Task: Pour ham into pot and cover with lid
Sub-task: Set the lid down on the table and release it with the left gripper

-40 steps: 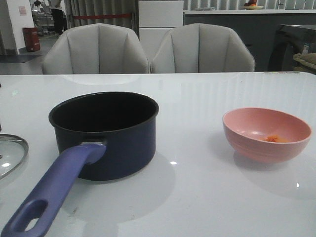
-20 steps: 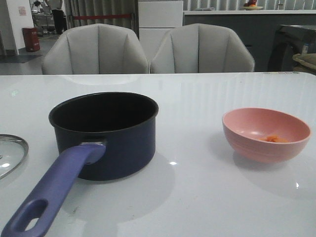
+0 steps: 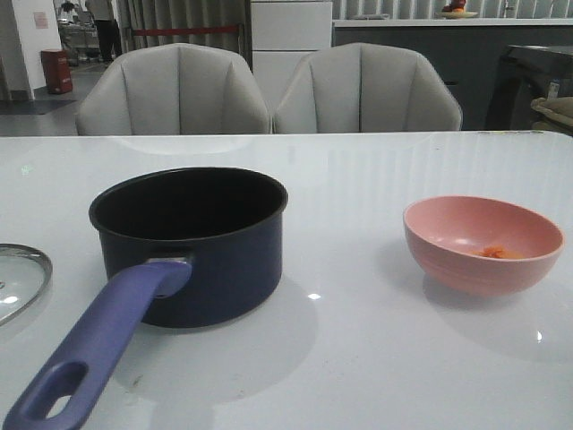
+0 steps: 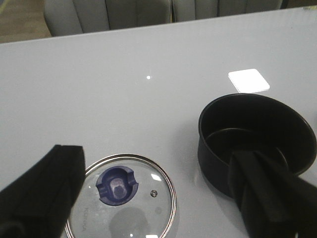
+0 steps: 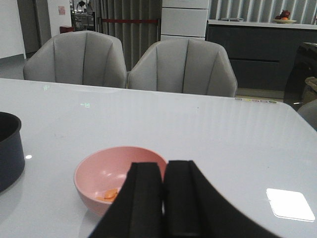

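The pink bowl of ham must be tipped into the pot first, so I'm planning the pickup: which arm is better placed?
Probably the right: its shut gripper faces the pink bowl, while the open left gripper hangs above the glass lid.

We see soft, even indoor light from overhead, a little dim and cool. The glossy white table [image 3: 376, 358] mirrors it: small bright specks near the pot [image 3: 192, 242] and the pink bowl [image 3: 483, 242], and a sharp white rectangle of glare in each wrist view. Both vessels cast faint, wide shadows toward the near edge. The pot's black inside swallows detail. The lid [image 4: 121, 198] shows pinpoint highlights and a grey shadow through its glass. We find the front view slightly grainy, the chairs [image 3: 175, 90] behind softer. The right gripper [image 5: 163, 198] and left gripper [image 4: 163, 198] are dark, near-featureless shapes close to the lens.
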Tool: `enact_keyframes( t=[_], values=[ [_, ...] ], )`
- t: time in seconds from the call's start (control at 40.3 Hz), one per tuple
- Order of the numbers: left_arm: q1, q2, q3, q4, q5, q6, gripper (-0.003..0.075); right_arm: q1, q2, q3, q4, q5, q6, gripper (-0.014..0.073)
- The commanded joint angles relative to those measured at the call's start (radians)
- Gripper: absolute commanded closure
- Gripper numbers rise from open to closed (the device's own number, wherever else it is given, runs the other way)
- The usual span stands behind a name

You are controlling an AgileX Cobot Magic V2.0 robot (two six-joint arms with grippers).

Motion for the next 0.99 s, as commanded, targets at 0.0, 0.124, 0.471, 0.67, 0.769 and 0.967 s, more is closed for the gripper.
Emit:
enact_keyframes(
  t=[0.0, 0.124, 0.471, 0.67, 0.769, 0.967],
  values=[
    [-0.008, -0.099, 0.049, -0.002, -0.121, 0.000, 0.0091, 0.000, -0.020, 0.010, -0.010, -0.083, -0.002, 0.0433],
    [-0.008, -0.222, 0.153, -0.002, -0.183, 0.000, 0.0091, 0.000, -0.019, 0.010, -0.010, -0.083, -0.002, 0.0433],
    [-0.010, -0.382, 0.299, 0.003, -0.398, 0.000, 0.0091, 0.000, -0.019, 0.010, -0.010, -0.083, -0.002, 0.0433],
    [-0.010, -0.382, 0.316, 0.003, -0.428, 0.000, 0.0091, 0.000, -0.019, 0.010, -0.010, -0.083, -0.002, 0.0433],
    [-0.010, -0.382, 0.316, 0.003, -0.428, 0.000, 0.0091, 0.000, -0.019, 0.009, -0.010, -0.132, -0.002, 0.0433],
    [-0.010, -0.382, 0.316, 0.003, -0.428, 0.000, 0.0091, 0.001, -0.003, -0.066, -0.005, -0.229, -0.002, 0.0433]
  ],
)
